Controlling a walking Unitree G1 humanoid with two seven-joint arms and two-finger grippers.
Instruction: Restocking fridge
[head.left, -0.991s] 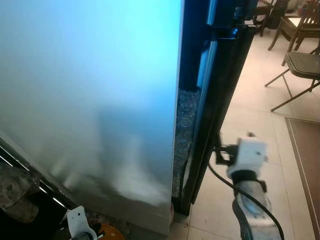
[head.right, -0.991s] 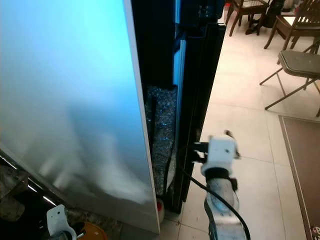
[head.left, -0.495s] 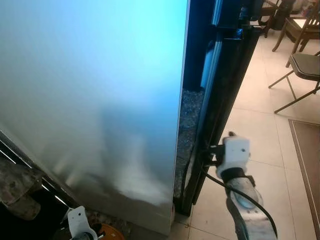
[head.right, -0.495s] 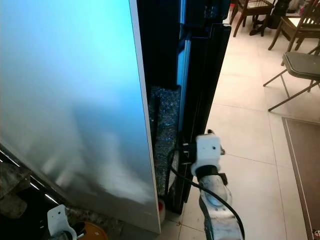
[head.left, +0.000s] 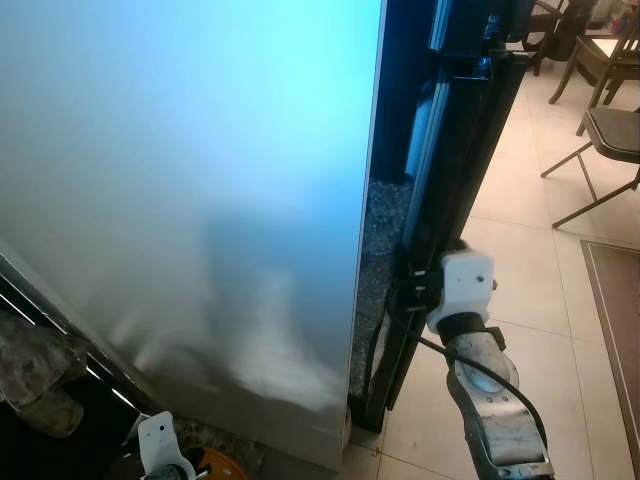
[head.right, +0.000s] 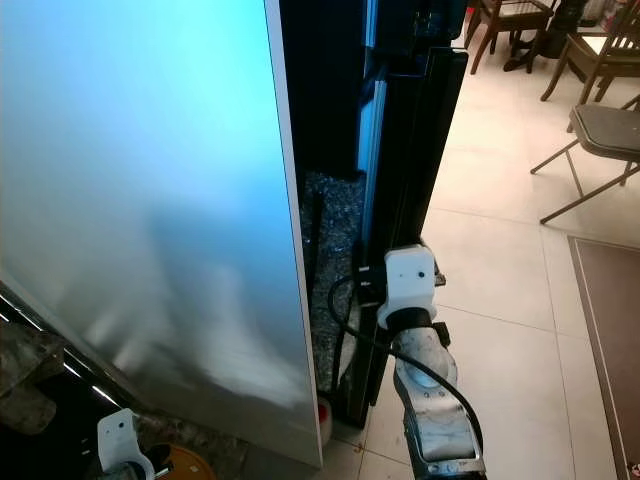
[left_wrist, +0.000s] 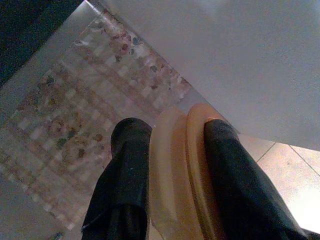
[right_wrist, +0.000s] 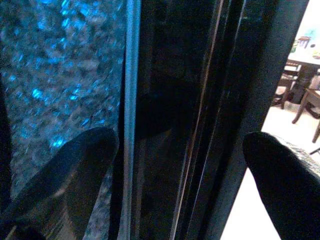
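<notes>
Black door edge (head.right: 415, 150) is what the right gripper (right_wrist: 185, 165) has gone for: its jaws are spread wide with the edge sitting between the two fingers, nothing clamped yet. Makes sense to me, you need a finger on each side of that thin edge to swing the fridge door, and it's reaching in low, just beside the speckled stone strip (head.right: 335, 230) in the gap. The door edge runs straight up and down, long axis vertical, its narrow face turned toward the robot, with the big silver panel (head.left: 180, 200) just left of the gap.

Left gripper (left_wrist: 172, 165) is down low by the patterned floor (left_wrist: 65, 110), jaws closed on an orange round thing (left_wrist: 175, 170), probably the item to restock, held out of the way until the fridge is open. It's gripped across its rim, standing on edge between the fingers. Folding chair (head.right: 600, 130) stands well off on the tile.
</notes>
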